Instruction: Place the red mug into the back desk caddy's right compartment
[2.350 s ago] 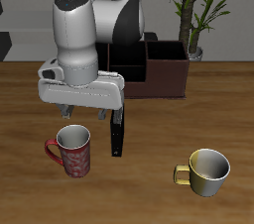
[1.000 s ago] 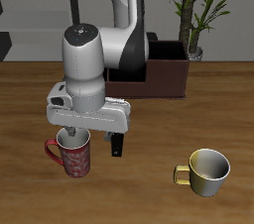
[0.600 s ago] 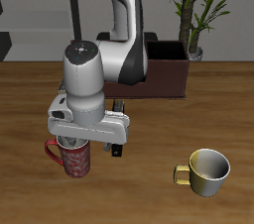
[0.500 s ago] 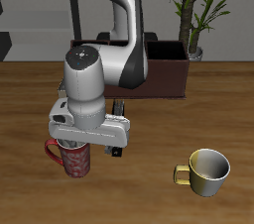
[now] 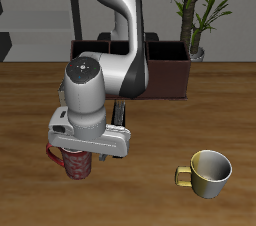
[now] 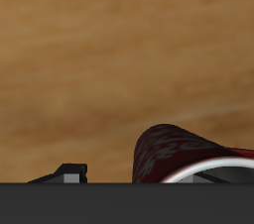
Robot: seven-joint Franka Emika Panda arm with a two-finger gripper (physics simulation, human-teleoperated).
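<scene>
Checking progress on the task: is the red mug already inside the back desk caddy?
No, the red mug stands on the table near its front edge, under the gripper, while the back desk caddy sits farther back.

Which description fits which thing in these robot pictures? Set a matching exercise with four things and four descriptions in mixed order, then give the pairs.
Things:
1. red mug
2. yellow mug
3. caddy
4. plant

Descriptions:
A. dark brown box at the table's back
B. stands alone near the front edge, handle showing
C. green leaves, behind the caddy
D. directly under the gripper, near the front edge

Pairs: 1-D, 2-B, 3-A, 4-C
</scene>
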